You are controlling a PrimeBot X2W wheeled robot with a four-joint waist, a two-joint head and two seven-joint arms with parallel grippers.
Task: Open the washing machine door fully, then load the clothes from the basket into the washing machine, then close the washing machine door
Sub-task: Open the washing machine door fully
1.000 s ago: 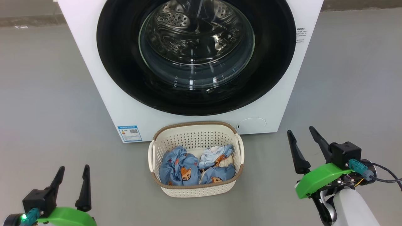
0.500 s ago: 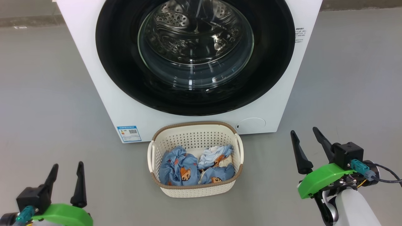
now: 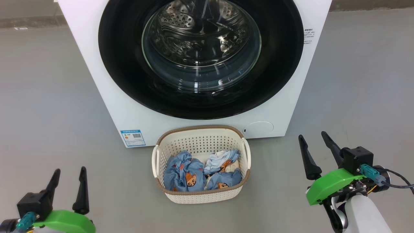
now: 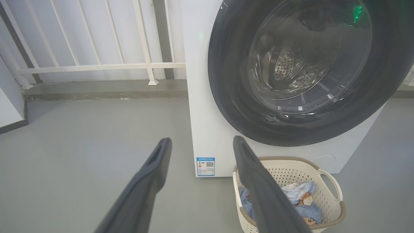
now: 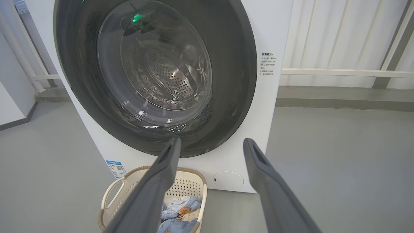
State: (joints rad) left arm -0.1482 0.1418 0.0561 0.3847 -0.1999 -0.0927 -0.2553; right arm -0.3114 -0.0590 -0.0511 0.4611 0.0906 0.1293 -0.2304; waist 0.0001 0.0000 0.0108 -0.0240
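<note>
Head view: the washing machine door (image 3: 123,81) sits closed on the white washing machine (image 3: 97,87). The basket (image 3: 200,142) stands on the grey floor (image 3: 48,97) just before the machine's front, with the clothes (image 3: 184,174) bunched inside. The left tool (image 3: 70,171) and right tool (image 3: 312,136) hover on either side of the basket, well apart from it, fingers spread, holding nothing.

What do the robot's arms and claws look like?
The left claw and right claw each have two long dark fingers, a black block, a bright green cover and a teal plug. A black cable leaves the right one, whose forearm is white.
</note>
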